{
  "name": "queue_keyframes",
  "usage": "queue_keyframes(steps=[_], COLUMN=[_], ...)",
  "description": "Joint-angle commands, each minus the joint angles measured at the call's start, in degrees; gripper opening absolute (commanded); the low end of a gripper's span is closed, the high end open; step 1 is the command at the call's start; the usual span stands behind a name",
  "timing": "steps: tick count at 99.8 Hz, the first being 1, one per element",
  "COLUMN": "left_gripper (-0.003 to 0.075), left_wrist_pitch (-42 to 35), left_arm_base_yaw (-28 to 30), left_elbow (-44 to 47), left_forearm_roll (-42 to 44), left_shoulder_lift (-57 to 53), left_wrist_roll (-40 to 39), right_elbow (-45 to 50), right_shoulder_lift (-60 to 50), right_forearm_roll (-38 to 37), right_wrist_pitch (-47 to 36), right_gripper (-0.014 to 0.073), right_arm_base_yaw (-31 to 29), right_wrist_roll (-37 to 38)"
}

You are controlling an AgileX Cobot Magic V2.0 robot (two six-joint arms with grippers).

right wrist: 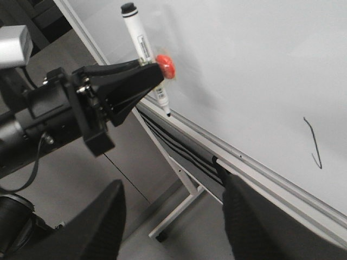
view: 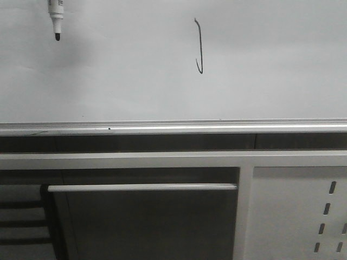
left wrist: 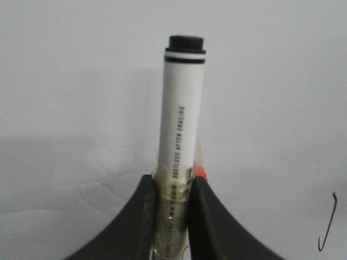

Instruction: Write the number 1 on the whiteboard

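The whiteboard [view: 135, 70] fills the upper front view. On it is the number 1 [view: 199, 47], a thin black vertical stroke with a hook at its bottom, also seen as number 1 [left wrist: 327, 222] and number 1 [right wrist: 313, 143]. A white marker [view: 56, 16] with a black tip points down at the top left, well left of the stroke. My left gripper [left wrist: 172, 211] is shut on the marker [left wrist: 181, 119]'s taped barrel; the left gripper [right wrist: 157, 69] shows beside the board. Whether the tip touches the board I cannot tell. My right gripper [right wrist: 173, 216] is open and holds nothing.
A silver rail [view: 173, 128] edges the board below. Under it are a white metal panel with slots [view: 298, 211] and a long bar handle [view: 141, 187]. The board's white stand leg [right wrist: 179, 208] rests on the floor.
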Motion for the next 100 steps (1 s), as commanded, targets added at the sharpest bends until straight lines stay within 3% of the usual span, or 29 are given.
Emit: queue_keyframes(steps=[1, 54, 100], left_gripper=[-0.0020, -0.0020, -0.0020], left_wrist_pitch=[-1.1, -0.3, -2.2], left_arm_base_yaw=[2.0, 6.1, 6.2], left_elbow=[-1.9, -2.5, -4.9], left_forearm_roll=[6.0, 8.9, 9.2], left_shoulder_lift=[-0.8, 1.2, 4.7], left_wrist_roll=[-4.7, -6.1, -5.9], right_elbow=[-2.0, -2.0, -2.0], right_shoulder_lift=[-1.0, -1.0, -1.0], right_forearm_roll=[3.4, 3.6, 3.6], right_wrist_pitch=[-0.3, -0.5, 1.1], right_gripper=[0.0365, 0.0365, 0.0365], right_arm_base_yaw=[-0.5, -0.5, -0.5], right_wrist_roll=[-0.3, -0.3, -0.3])
